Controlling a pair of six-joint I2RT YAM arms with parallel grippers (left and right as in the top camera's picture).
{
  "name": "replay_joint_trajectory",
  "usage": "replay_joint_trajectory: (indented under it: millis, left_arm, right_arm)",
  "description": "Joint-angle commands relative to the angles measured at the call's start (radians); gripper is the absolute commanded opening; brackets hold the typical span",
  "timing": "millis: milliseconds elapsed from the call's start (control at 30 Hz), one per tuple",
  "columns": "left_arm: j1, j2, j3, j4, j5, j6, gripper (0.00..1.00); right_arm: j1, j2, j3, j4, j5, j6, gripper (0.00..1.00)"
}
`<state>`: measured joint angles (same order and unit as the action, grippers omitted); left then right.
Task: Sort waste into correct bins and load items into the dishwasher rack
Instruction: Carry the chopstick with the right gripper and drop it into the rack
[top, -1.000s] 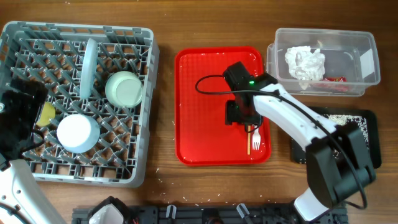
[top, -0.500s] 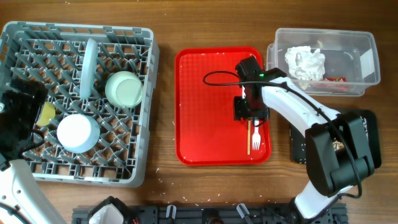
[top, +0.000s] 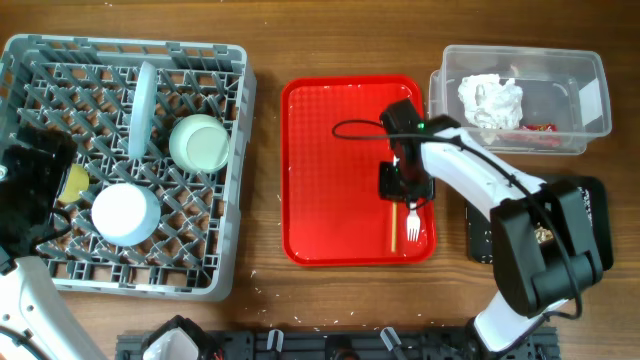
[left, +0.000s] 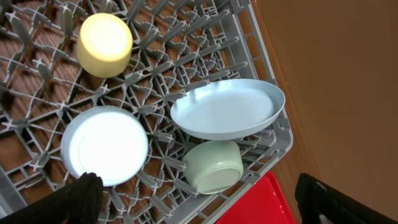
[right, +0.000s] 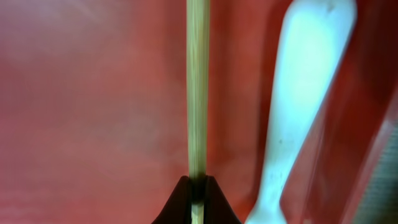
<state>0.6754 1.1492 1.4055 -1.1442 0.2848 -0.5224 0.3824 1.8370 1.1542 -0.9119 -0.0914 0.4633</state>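
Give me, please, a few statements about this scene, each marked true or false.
1. The right gripper has its fingers shut on the wooden stick. True.
2. The crumpled napkin lies in the clear tub. True.
3. The white plastic fork lies in the clear tub. False: it lies on the red tray, beside the wooden stick.
4. The yellow cup sits in the dishwasher rack. True.
5. The teal bowls sit on the red tray. False: both sit in the dishwasher rack.
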Motion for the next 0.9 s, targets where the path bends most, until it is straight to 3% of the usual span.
replay_joint_trajectory:
  millis: [0,67,133,267,333,467,567,600,667,867]
  left_arm:
    - [0.005,0.005,0.002,0.002,-0.002,-0.010,1.00]
    - [0.005,0.005,0.002,0.002,-0.002,-0.010,1.00]
    - [0.005,0.005,0.002,0.002,-0.002,-0.010,1.00]
    - [0.005,0.005,0.002,0.002,-0.002,-0.010,1.00]
    - [0.005,0.005,0.002,0.002,-0.002,-0.010,1.00]
    - [0.005,0.005,0.002,0.002,-0.002,-0.010,1.00]
    - [0.005,0.005,0.002,0.002,-0.002,-0.010,1.00]
    - [0.005,0.005,0.002,0.002,-0.002,-0.010,1.00]
    - [0.005,0.005,0.002,0.002,-0.002,-0.010,1.00]
    - [0.005,0.005,0.002,0.002,-0.002,-0.010,1.00]
  right_arm:
    - [0.003,-0.075,0.190,-0.048,-0.087,0.014,0.04]
    - [0.014,-0.110,0.274,0.040,-0.308,0.080,0.04]
    - [0.068,-0.115,0.294,0.241,-0.443,0.197,0.04]
    - [0.246,-0.092,0.294,0.630,-0.426,0.409,0.04]
    - [0.346,-0.051,0.294,0.735,-0.337,0.483,0.04]
    - [0.489,0.082,0.294,0.804,-0.196,0.638,0.04]
    - [0.518,0.118,0.294,0.821,-0.163,0.684,0.04]
    - [0.522,0.122,0.294,0.821,-0.163,0.688,0.04]
    - [0.524,0.123,0.294,0.819,-0.166,0.671,0.14]
    - [0.523,0.122,0.294,0.785,-0.224,0.592,0.17]
